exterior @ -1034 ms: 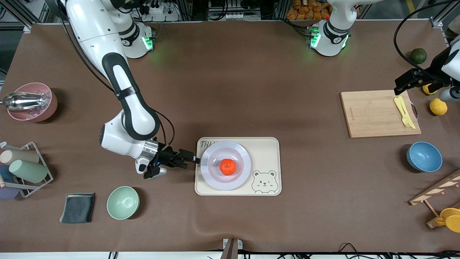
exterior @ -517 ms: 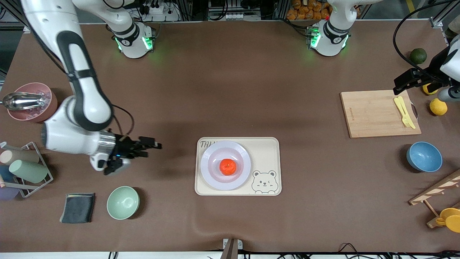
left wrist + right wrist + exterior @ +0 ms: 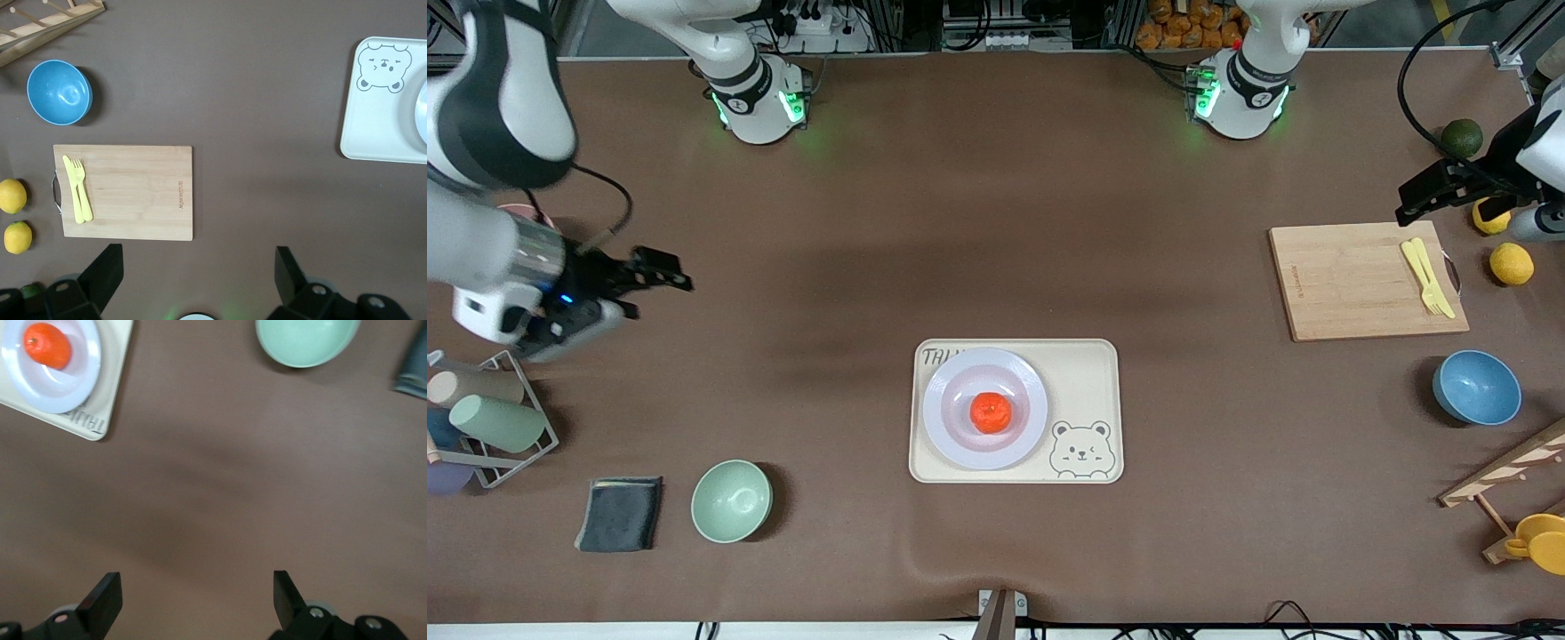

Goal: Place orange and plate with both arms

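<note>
The orange [image 3: 991,412] sits in the middle of the plate [image 3: 947,427], and the plate sits on the bear tray [image 3: 1080,382], at the tray's end toward the right arm. Orange and plate are both round, so neither shows a long axis or a pointing end.

The right gripper [image 3: 660,271] is up over bare table at the right arm's end, fingers [image 3: 103,600] spread apart and holding nothing, well clear of the plate.

The left gripper [image 3: 1421,197] hangs over the corner of the cutting board [image 3: 1352,280], fingers [image 3: 107,270] wide apart and empty, the plate well away from them.
</note>
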Action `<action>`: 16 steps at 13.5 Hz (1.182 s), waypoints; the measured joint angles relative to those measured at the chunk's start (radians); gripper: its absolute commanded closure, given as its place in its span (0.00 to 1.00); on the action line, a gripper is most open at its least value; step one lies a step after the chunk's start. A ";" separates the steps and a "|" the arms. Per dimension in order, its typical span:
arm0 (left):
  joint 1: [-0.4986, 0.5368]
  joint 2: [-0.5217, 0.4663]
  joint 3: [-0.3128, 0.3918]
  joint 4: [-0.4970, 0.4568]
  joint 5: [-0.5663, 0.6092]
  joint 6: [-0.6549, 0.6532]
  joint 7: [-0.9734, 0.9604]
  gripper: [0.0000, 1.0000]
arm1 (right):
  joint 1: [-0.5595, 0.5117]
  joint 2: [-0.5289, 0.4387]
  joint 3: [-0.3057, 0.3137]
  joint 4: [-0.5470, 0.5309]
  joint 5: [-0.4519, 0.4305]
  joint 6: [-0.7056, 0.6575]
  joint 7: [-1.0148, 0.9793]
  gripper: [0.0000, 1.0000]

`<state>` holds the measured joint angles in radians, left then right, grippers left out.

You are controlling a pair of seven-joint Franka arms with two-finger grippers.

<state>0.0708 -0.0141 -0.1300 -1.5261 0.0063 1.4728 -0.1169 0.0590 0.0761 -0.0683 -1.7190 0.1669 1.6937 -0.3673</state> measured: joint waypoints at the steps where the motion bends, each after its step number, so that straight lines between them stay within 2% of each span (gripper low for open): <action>1: 0.000 -0.003 0.000 0.000 0.000 -0.001 0.000 0.00 | -0.005 -0.040 0.000 0.000 -0.061 -0.005 0.063 0.00; 2: 0.000 -0.004 0.000 0.000 0.000 -0.002 0.000 0.00 | -0.006 -0.073 0.000 -0.001 -0.115 -0.015 0.128 0.00; 4: 0.000 -0.005 0.000 0.000 0.000 -0.003 -0.001 0.00 | -0.008 -0.121 -0.002 -0.001 -0.160 -0.038 0.223 0.00; 10: 0.000 -0.011 -0.002 0.000 -0.001 -0.003 0.001 0.00 | -0.037 -0.139 -0.024 0.060 -0.134 -0.137 0.382 0.00; 16: -0.001 -0.009 -0.002 0.010 -0.001 -0.003 0.001 0.00 | -0.039 -0.138 -0.029 0.079 -0.132 -0.145 0.399 0.00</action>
<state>0.0701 -0.0233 -0.1317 -1.5164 0.0054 1.4696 -0.1157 0.0197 -0.0624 -0.0978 -1.6403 0.0345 1.5487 0.0317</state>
